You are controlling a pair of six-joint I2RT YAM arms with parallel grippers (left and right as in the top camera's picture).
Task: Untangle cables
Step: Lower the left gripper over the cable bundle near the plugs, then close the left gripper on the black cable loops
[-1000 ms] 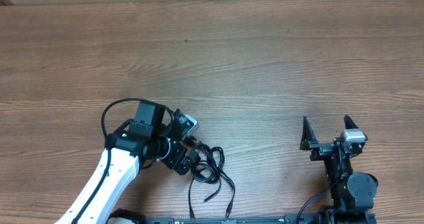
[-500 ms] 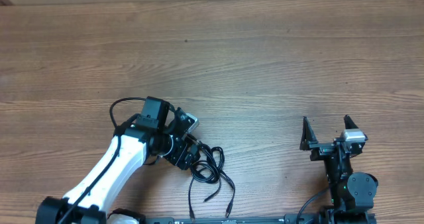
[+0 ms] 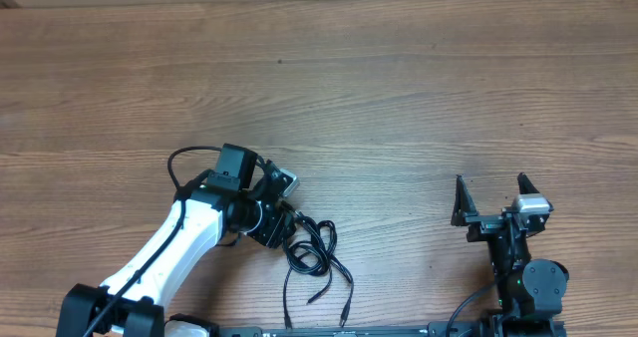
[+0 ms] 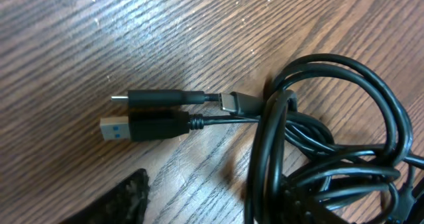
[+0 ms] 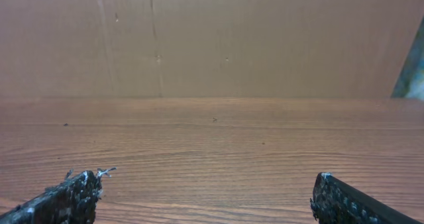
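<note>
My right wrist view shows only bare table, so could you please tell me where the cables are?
Observer: The cables lie looped together near the table's front edge, left of the right gripper.
Operator: Is the left arm near them?
Observer: Yes, the left gripper is at the bundle's upper-left end, seen from overhead.
Operator: Are any plugs free of the loops?
Observer: A black USB plug and a slimmer plug lie side by side, outside the loops.
</note>
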